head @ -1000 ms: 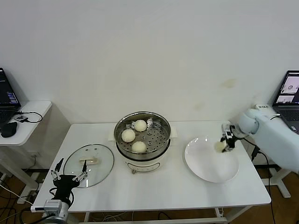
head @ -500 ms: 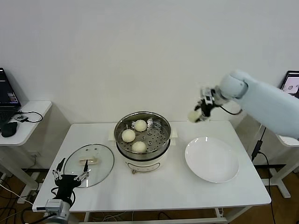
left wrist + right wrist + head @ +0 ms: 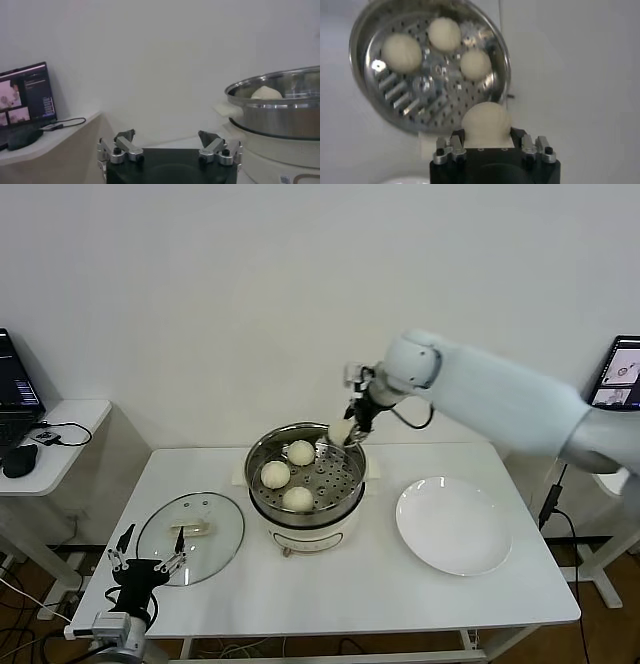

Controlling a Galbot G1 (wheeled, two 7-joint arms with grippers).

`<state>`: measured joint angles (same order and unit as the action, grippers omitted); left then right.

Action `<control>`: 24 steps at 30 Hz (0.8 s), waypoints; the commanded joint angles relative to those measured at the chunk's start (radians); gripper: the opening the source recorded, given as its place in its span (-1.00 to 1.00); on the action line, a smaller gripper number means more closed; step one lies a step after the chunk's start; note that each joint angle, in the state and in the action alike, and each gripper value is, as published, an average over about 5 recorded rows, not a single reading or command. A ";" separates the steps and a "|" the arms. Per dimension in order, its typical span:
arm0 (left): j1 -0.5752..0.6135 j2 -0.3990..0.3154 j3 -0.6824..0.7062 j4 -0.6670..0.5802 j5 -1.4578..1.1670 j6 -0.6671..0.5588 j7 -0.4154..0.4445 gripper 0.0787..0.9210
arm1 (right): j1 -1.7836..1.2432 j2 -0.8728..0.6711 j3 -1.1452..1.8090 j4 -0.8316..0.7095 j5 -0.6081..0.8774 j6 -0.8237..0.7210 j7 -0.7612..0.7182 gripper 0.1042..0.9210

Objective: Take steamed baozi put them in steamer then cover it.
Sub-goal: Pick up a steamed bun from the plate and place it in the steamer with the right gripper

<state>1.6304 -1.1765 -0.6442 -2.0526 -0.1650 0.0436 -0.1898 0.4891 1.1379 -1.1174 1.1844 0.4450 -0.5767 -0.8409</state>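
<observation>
My right end effector pinches a steamed baozi just above the steamer rim, three baozi inside; left end effector spread beside the desk.

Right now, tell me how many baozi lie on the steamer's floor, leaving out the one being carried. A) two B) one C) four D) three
D: three baozi rest in the steamer; the right gripper holds a fourth above its rim.
</observation>
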 commanded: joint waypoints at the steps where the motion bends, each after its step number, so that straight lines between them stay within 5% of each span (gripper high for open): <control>1: 0.006 0.005 -0.007 0.012 -0.003 -0.007 0.001 0.77 | -0.072 0.125 -0.045 -0.028 0.029 -0.109 0.073 0.17; 24: -0.007 0.007 -0.009 0.014 -0.004 -0.009 0.002 0.77 | -0.120 0.109 -0.044 -0.071 -0.036 -0.097 0.059 0.18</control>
<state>1.6229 -1.1705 -0.6524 -2.0395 -0.1696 0.0346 -0.1886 0.3832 1.2380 -1.1693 1.1213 0.4167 -0.6634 -0.7911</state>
